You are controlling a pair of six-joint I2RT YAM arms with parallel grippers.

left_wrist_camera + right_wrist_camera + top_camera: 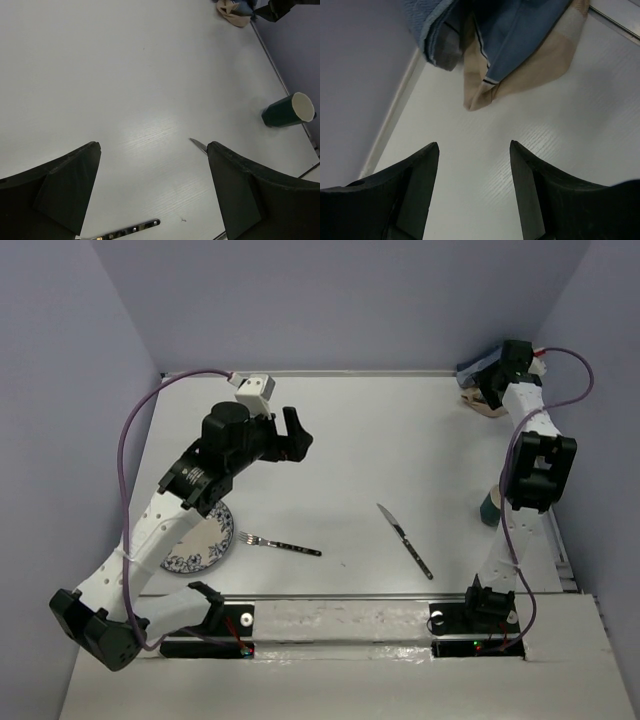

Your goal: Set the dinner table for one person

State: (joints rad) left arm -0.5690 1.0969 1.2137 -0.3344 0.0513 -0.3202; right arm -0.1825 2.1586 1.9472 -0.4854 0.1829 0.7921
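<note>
The dinner table (400,440) is a wide white top. A folded blue-and-beige cloth placemat (478,400) lies in its far right corner. My right gripper (490,385) hovers open and empty just short of the placemat (510,45); the gap between its fingers (474,150) shows bare table. My left gripper (298,437) is open and empty above the table's left middle. Its wrist view (152,150) shows the knife (198,144) tip, the fork (125,231) handle and the green cup (287,111).
A blue-patterned plate (208,542) lies at the near left, partly under my left arm. The fork (280,543) lies right of it and the knife (405,540) near the front middle. The green cup (490,505) stands by the right edge, behind my right arm. Walls close three sides.
</note>
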